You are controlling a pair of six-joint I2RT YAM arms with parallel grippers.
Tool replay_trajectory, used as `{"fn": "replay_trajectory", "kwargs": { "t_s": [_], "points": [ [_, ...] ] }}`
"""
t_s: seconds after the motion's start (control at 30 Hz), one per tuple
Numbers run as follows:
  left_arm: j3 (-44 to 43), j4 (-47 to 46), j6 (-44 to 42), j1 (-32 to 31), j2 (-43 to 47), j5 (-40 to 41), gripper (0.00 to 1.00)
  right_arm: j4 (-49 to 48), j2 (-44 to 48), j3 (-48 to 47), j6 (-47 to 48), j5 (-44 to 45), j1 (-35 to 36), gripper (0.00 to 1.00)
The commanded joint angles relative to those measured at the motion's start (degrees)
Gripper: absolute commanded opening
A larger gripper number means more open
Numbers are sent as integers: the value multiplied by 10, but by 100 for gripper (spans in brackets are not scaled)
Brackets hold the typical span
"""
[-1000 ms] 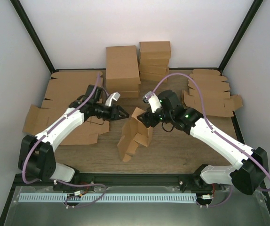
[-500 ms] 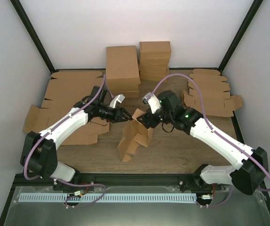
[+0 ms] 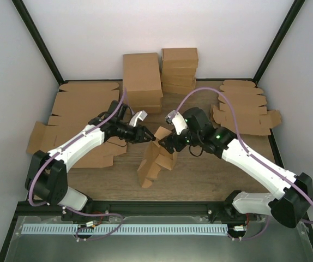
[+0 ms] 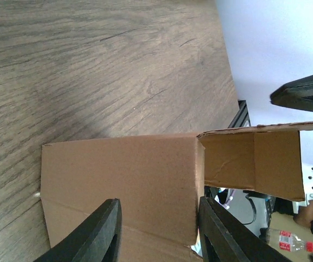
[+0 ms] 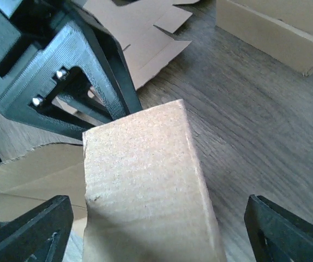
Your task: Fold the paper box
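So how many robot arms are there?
2. The left arm reaches in from the left side, and the right arm reaches in from the right. Both point at the paper box standing in the middle. No other arm shows in any view.

Plain brown cardboard paper box (image 3: 155,161), only half folded. Standing up on end near the middle of the tabletop (image 3: 211,174), leaning a little. Creased panels, top flaps poking up and open, hollow end showing up close.
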State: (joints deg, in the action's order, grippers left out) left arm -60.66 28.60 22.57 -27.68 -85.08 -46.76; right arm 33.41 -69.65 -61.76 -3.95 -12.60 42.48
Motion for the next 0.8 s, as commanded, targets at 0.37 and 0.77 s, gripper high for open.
{"fn": "replay_trajectory", "kwargs": {
  "t_s": [0.37,0.77],
  "points": [
    [-2,-5,1,-2,6,21,41,-67,174,93,-133,68,0,100],
    [-3,-9,4,-2,5,20,41,-93,298,199,-200,156,-1,97]
  ]
}}
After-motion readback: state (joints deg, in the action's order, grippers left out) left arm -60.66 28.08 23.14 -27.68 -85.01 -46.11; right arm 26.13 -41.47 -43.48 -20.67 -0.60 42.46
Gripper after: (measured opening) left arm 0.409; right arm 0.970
